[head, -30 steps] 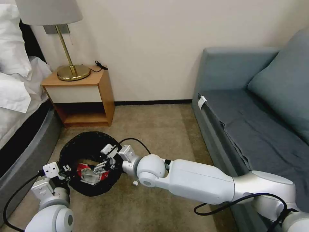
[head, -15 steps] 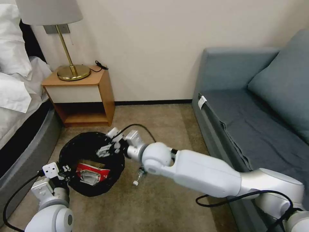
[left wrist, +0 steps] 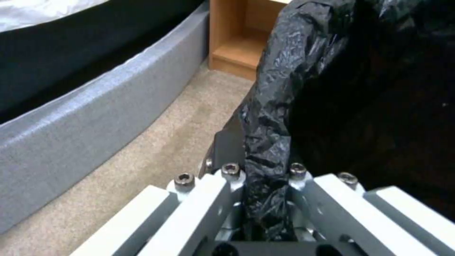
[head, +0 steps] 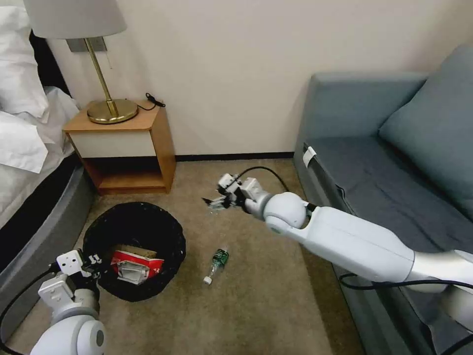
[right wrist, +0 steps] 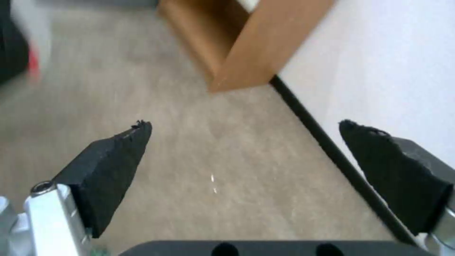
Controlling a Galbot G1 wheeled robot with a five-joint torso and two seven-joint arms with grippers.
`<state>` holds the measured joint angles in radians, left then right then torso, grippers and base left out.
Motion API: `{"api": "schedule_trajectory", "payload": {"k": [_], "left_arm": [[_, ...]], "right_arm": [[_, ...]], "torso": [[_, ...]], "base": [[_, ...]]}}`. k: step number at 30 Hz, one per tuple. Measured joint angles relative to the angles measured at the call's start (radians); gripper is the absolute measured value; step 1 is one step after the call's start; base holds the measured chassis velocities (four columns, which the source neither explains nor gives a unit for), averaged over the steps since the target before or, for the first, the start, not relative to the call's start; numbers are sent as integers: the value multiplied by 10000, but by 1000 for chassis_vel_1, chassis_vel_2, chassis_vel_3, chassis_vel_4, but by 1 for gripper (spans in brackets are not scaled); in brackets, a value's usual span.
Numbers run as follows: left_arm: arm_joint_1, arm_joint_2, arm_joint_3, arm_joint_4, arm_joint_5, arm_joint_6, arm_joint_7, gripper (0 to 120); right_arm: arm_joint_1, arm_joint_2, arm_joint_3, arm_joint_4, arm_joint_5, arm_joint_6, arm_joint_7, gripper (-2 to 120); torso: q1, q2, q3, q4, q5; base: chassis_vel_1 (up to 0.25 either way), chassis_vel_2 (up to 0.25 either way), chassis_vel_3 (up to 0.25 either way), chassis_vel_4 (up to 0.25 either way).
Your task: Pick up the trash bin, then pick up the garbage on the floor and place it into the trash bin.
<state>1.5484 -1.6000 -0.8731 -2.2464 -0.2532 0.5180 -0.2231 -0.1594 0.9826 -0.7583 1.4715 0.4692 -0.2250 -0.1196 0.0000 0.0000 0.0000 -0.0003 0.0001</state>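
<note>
Trash bin [head: 134,235] sits on the carpet [head: 266,305] at about 8 o'clock in the head view, black bag liner [left wrist: 284,106] over the rim, between the bed frame [head: 44,236] and the open floor. Left claw [head: 93,260] at the bin's 9 o'clock edge, clamped on the liner; the left wrist view shows the black plastic pinched between its fingers [left wrist: 227,145]. Inside the bin: red-and-white packet [head: 134,266] lying flat, with a tan piece [head: 138,251] just behind it at 12 o'clock. Small clear bottle with green label [head: 217,264] lies on its side on the carpet at the bin's 3 o'clock, near but not touching, white cap toward 7 o'clock. Right claw [head: 218,201] hangs above the carpet at 12 o'clock from the bottle, well apart from it, holding nothing; right wrist view shows its black pads [right wrist: 113,156] spread wide over bare carpet. Wooden nightstand [head: 133,148] at 11 o'clock against the wall, brass lamp [head: 111,106] on top. Grey sofa [head: 394,172] along the 3 o'clock side.
</note>
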Motion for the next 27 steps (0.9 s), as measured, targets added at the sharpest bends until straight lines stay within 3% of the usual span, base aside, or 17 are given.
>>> {"api": "schedule_trajectory", "payload": {"k": [3,4,6,9,10,12,22,27], "left_arm": [[52,-6,-59,-64,-18,0,6,2],[52,-6,-59,-64,-18,0,6,2],[79,-29,-103,-74,-33,-29,15,2],[80,-38,-121,-75,-34,-39,15,2],[80,-47,-141,-97,-44,-40,25,2],[81,-49,-201,-120,-65,-41,30,2],[98,-68,-311,-152,-116,-45,36,2],[87,-75,-334,-138,-120,-110,44,2]], "right_arm": [[161,125,-363,-1104,-1265,1331,-1722,100],[161,125,-363,-1104,-1265,1331,-1722,100],[241,588,-676,-2291,-2362,2449,-2439,100],[263,934,-750,-2943,-2923,3055,-2759,100],[285,1617,-798,-3985,-3747,3991,-3199,100],[313,2387,-808,-5035,-4764,4781,-3559,100],[270,3847,-792,-7901,-7618,6738,-4262,100],[209,4221,-883,-8589,-8034,7145,-4337,100]], "torso": [[0,1,-1,1,0],[0,1,-1,1,0],[0,0,0,0,-1],[0,0,0,-1,-3],[0,0,0,3,1],[0,0,0,7,-4],[0,0,0,2,-3],[0,0,-1,2,-3]], "base": [[0,0,0,0],[0,0,0,0],[0,0,0,0],[0,0,0,0],[0,0,0,0],[0,0,0,0],[0,0,0,0],[0,0,0,0]]}}
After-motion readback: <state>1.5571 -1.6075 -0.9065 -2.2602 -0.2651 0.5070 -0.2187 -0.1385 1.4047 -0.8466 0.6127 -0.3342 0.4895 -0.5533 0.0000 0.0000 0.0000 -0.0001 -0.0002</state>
